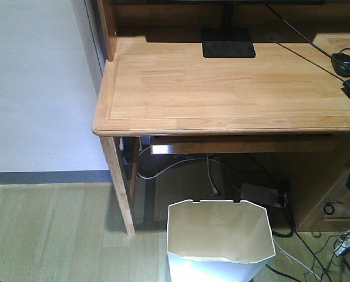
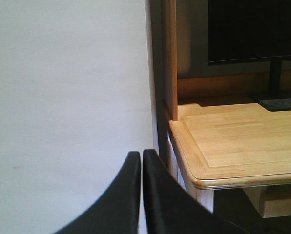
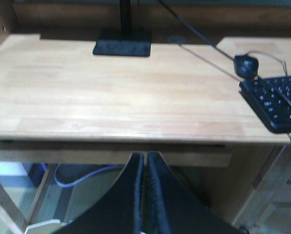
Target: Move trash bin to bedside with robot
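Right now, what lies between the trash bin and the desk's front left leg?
Only bare wood floor, in the front-facing view; the trash bin stands apart from the leg. Cables lie farther back.

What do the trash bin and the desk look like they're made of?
The trash bin looks like thin plastic, white to cream with a slight sheen: smooth walls creased into angular facets. The desk looks like light wood, solid or veneered, with a clear satin finish: plank joints, grain and a rounded edge catching light.
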Available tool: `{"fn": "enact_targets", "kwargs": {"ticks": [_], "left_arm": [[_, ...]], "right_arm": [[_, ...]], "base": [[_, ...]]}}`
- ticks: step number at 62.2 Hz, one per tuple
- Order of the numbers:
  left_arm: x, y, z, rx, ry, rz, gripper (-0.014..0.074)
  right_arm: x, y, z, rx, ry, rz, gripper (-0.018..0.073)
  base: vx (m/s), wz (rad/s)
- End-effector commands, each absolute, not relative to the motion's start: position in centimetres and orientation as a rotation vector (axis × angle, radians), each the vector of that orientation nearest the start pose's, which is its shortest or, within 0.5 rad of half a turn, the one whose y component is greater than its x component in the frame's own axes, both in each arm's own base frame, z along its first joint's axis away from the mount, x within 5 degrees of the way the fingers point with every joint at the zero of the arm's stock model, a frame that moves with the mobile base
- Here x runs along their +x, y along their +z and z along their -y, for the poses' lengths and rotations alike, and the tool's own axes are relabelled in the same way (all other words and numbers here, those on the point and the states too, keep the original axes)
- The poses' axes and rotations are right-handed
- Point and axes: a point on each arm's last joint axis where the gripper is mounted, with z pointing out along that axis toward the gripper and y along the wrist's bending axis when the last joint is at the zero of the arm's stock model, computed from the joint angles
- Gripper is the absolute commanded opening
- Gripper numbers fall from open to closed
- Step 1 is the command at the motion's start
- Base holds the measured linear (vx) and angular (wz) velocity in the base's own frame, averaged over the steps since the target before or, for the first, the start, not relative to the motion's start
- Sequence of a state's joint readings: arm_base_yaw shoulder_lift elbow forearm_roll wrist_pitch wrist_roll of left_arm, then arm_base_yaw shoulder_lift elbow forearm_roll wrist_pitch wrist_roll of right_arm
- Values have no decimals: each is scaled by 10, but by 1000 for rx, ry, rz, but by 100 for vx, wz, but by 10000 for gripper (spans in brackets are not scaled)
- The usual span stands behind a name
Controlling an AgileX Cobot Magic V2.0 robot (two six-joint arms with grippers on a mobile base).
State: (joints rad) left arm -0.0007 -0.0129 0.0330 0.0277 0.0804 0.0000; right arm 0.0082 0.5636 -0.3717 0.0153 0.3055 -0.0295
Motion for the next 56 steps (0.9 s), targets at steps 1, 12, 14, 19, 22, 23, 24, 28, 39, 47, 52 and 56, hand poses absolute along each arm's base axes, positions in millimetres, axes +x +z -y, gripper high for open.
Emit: {"fn": "enact_targets", "kwargs": {"ticks": [1,12,14,19,22,23,24,28,39,47,52,56], "left_arm": [[56,199,0,9,-2,-1507,-6],[56,199,0,9,-2,-1507,-6],[56,199,0,9,-2,-1507,-6],[56,199,0,9,-2,-1507,-6],[56,199,0,9,-2,-1507,-6],[56,199,0,9,-2,-1507,-6],[56,199,0,9,-2,-1507,-6],[56,199,0,9,-2,-1507,-6],[56,199,0,9,-2,-1507,-6],[56,199,0,9,-2,-1507,-6],[56,199,0,9,-2,-1507,-6],[56,199,0,9,-2,-1507,-6]], "right_arm": [[124,278,-1,-30,-5,-1915,33],[128,273,-1,-30,-5,-1954,139],[128,272,-1,-30,-5,-1962,164],[128,272,-1,-31,-5,-1969,240],[128,272,-1,-31,-5,-1970,287],[128,271,-1,-31,-5,-1971,302],[128,271,-1,-31,-5,-1972,326],[128,271,-1,-31,-5,-1974,391],[128,271,-1,-31,-5,-1976,491],[128,271,-1,-31,-5,-1976,496],[128,271,-1,-31,-5,-1976,496],[128,271,-1,-31,-5,-1976,496]], "base": [[0,0],[0,0],[0,0],[0,0],[0,0],[0,0],[0,0],[0,0],[0,0],[0,0],[0,0],[0,0]]}}
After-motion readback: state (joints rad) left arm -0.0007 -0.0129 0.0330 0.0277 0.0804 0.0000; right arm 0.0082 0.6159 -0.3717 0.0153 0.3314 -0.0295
